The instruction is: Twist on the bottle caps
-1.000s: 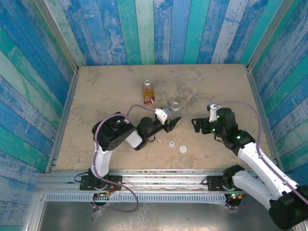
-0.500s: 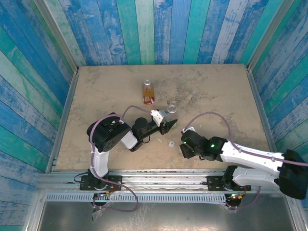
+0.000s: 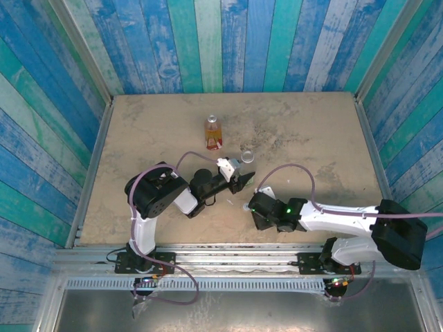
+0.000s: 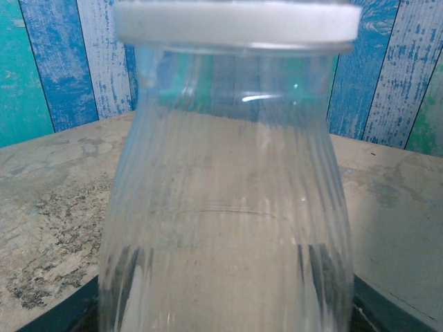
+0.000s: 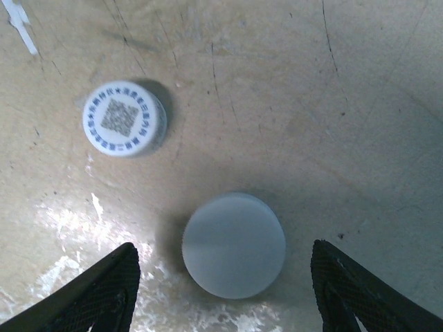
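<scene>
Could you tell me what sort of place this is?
Probably a lab robot test cell: a stone-look table boxed by painted plank walls, with two arms bolted to a metal rail.

Right fingers (image 5: pixel 104 294) swung across, narrowed, now straddling plain cap (image 5: pixel 234 245).

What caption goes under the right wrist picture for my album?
Open fingers straddle a plain white cap, with a printed cap lying nearby.

My gripper (image 5: pixel 225 280) hangs over the table (image 5: pixel 332 104), fingers (image 5: pixel 104 294) spread either side of a plain white cap (image 5: pixel 234 245). A printed cap (image 5: pixel 124 119) lies nearby, apart.
</scene>
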